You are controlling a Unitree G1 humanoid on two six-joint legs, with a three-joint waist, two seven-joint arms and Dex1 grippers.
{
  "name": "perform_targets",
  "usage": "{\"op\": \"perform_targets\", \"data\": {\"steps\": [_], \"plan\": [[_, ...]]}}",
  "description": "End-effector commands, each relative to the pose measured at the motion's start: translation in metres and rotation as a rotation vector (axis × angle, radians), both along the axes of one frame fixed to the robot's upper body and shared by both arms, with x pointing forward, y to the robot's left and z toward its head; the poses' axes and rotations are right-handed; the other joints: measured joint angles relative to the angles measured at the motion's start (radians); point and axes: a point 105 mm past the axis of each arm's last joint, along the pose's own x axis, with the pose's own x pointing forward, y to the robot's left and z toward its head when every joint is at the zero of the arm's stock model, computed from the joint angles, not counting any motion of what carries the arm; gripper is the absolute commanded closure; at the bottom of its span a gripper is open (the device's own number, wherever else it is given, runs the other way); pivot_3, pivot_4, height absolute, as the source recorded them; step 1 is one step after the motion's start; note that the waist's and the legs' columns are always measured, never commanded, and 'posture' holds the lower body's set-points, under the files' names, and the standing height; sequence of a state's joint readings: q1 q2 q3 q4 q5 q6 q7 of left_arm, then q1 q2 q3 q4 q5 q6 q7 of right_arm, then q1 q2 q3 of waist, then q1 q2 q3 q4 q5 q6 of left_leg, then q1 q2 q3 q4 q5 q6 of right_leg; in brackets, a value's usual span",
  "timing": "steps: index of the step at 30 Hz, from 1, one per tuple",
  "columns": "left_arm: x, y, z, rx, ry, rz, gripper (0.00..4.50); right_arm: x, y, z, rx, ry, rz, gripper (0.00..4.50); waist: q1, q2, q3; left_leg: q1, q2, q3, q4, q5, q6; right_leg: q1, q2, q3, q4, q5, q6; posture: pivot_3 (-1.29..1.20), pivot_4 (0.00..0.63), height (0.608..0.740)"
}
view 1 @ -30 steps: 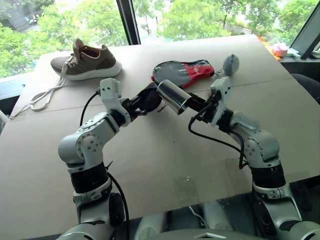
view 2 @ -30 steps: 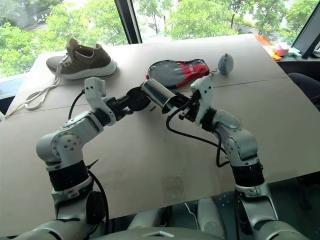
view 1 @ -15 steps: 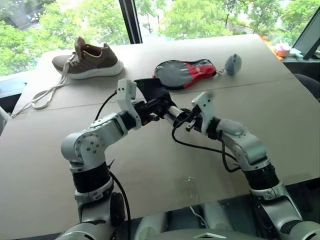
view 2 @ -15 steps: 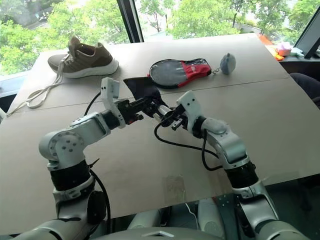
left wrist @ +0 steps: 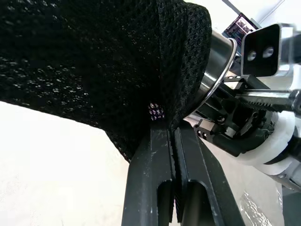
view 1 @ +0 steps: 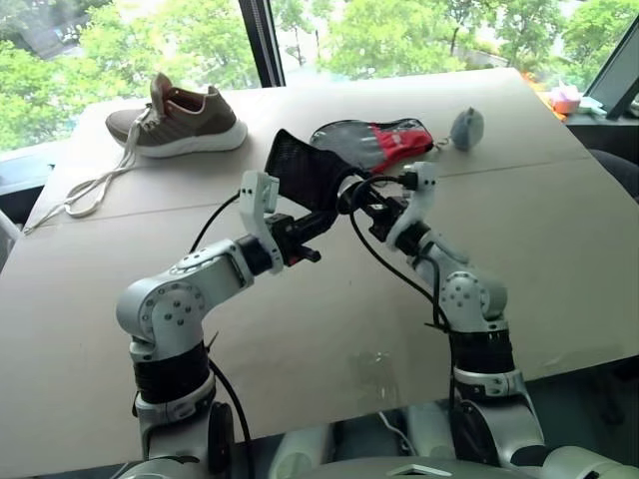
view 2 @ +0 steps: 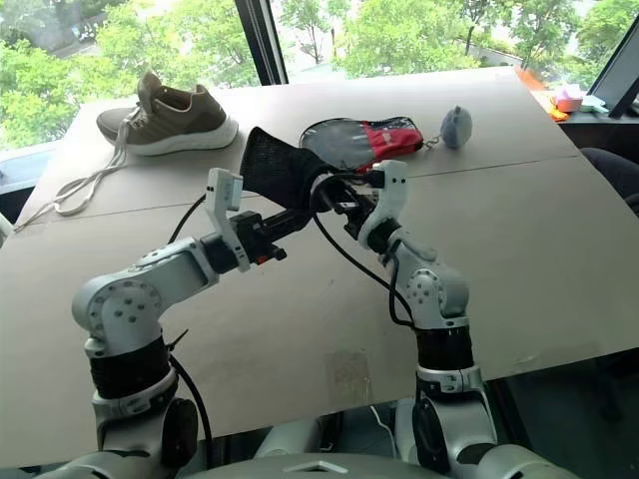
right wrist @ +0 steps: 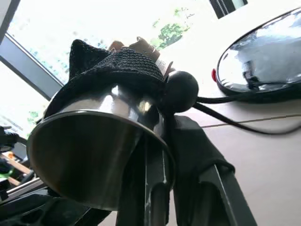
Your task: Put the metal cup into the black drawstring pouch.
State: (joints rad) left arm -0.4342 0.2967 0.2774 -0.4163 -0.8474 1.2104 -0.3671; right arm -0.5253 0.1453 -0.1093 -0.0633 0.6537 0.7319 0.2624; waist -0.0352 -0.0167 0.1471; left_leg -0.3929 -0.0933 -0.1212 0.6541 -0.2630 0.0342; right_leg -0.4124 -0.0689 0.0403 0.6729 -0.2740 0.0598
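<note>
On the far left of the surface (view 1: 559,230) lies a brown shoe (view 1: 178,120), its laces trailing toward the edge.

The left pincer (view 1: 308,226) is raised above the surface, its two fingers pressed together on the lower edge of the black drawstring pouch (view 1: 303,171). In the left wrist view the mesh fabric is pinched between the fingers (left wrist: 155,160), and the pouch stands up from the grip — it does not touch the surface.

Just to the right of this grip, the metal cup (left wrist: 217,56) is pushed partly into the mouth of the pouch. The fabric covers its far end, while the open rim is outside and faces the right pincer (view 1: 361,203). This pincer is clamped on the wall of the cup at the rim: one finger (right wrist: 148,188) lies inside the cup, the other outside. A round black cord bead (right wrist: 178,92) rests against the side of the cup.

Behind the two pincers a black-and-red zip case (view 1: 377,142) lies flat, and further right is a small grey ball (view 1: 465,127).
</note>
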Motion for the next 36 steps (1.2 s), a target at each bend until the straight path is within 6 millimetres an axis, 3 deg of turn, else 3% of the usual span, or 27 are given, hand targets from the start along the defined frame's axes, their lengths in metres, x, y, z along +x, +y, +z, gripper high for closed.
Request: {"op": "perform_targets", "data": {"steps": [1,4,8,11,13,14,17,19,22,25,29,33,36], "plan": [[-0.008,-0.018,0.011,-0.038,-0.039,-0.125,4.50,0.002,0.000,0.014,-0.083,-0.126,-0.072,4.43,-0.003,0.000,0.000,0.000,0.000,0.000,0.000,0.000,0.000,0.000,0.000,0.000,0.000,0.000,0.000,0.00,0.150,0.740],[-0.010,-0.021,0.024,-0.082,-0.070,-0.170,4.50,0.012,-0.006,0.009,-0.520,-0.428,-0.205,4.43,-0.007,0.000,0.000,0.000,0.000,0.002,0.000,0.000,0.000,-0.001,0.001,0.001,0.002,0.000,0.000,0.00,0.150,0.740],[-0.011,-0.024,0.038,-0.138,-0.095,-0.196,4.50,0.013,-0.009,0.001,-1.006,-0.849,-0.247,4.43,-0.010,0.000,0.000,0.000,0.000,0.004,0.000,0.000,0.000,-0.002,0.000,0.001,0.004,0.000,0.000,0.00,0.150,0.740],[-0.008,-0.024,0.041,-0.145,-0.099,-0.187,4.50,0.011,-0.010,-0.003,-1.142,-1.004,-0.233,4.43,-0.009,-0.001,0.000,0.000,0.000,0.004,0.001,0.000,0.000,-0.002,0.000,0.000,0.004,0.000,0.000,0.00,0.150,0.740],[-0.008,-0.026,0.040,-0.139,-0.102,-0.190,4.50,0.010,-0.009,0.002,-1.115,-1.023,-0.243,4.43,-0.009,-0.001,0.000,0.000,0.000,0.004,0.001,0.000,0.000,-0.002,0.000,0.000,0.004,0.000,0.000,0.00,0.150,0.740],[-0.008,-0.027,0.039,-0.134,-0.103,-0.195,4.50,0.009,-0.008,0.006,-1.021,-0.963,-0.251,4.43,-0.008,-0.001,0.000,0.000,0.001,0.004,0.001,0.000,0.000,-0.002,0.000,0.001,0.004,0.000,0.000,0.00,0.150,0.740],[-0.014,-0.033,0.033,-0.110,-0.105,-0.223,4.50,0.013,-0.008,0.017,-0.447,-0.493,-0.269,4.43,-0.010,-0.002,-0.001,0.000,0.002,0.003,0.001,0.000,0.000,-0.001,0.001,0.001,0.003,0.000,0.000,0.00,0.150,0.740],[-0.016,-0.036,0.031,-0.106,-0.100,-0.235,4.50,0.013,-0.008,0.021,-0.217,-0.326,-0.231,4.43,-0.008,-0.001,-0.001,0.000,0.003,0.003,0.000,0.000,-0.001,-0.001,0.001,0.001,0.003,0.000,0.000,0.00,0.150,0.740],[-0.023,-0.042,0.031,-0.107,-0.100,-0.282,4.50,0.012,-0.009,0.028,0.042,-0.164,-0.155,4.43,-0.001,-0.001,-0.001,0.000,0.001,0.002,0.001,0.000,0.000,-0.001,0.000,0.000,0.003,0.000,0.000,0.00,0.150,0.740],[-0.025,-0.044,0.031,-0.105,-0.098,-0.305,4.50,0.009,-0.008,0.043,0.408,0.052,-0.024,4.43,0.002,-0.001,0.000,0.000,0.000,0.000,0.001,0.000,0.000,-0.001,0.000,0.000,0.002,0.000,0.000,0.00,0.150,0.740],[-0.026,-0.044,0.030,-0.110,-0.092,-0.306,4.50,0.007,-0.014,0.055,0.674,0.211,0.095,4.43,-0.008,0.000,0.000,0.000,0.001,0.001,0.000,0.000,0.000,-0.001,0.000,0.000,0.003,0.000,0.000,0.00,0.150,0.740],[-0.026,-0.043,0.029,-0.113,-0.091,-0.305,4.50,0.008,-0.019,0.056,0.690,0.247,0.085,4.43,-0.013,0.000,0.000,0.001,0.001,0.002,-0.001,0.000,0.000,-0.002,0.000,0.001,0.003,0.000,0.000,0.00,0.150,0.740],[-0.025,-0.044,0.034,-0.146,-0.092,-0.304,4.50,0.011,-0.008,0.031,-0.074,-0.123,-0.120,4.43,-0.019,0.001,0.000,0.000,0.001,0.004,-0.001,0.000,0.000,-0.002,0.001,0.002,0.004,0.000,0.000,0.00,0.150,0.740]]}}
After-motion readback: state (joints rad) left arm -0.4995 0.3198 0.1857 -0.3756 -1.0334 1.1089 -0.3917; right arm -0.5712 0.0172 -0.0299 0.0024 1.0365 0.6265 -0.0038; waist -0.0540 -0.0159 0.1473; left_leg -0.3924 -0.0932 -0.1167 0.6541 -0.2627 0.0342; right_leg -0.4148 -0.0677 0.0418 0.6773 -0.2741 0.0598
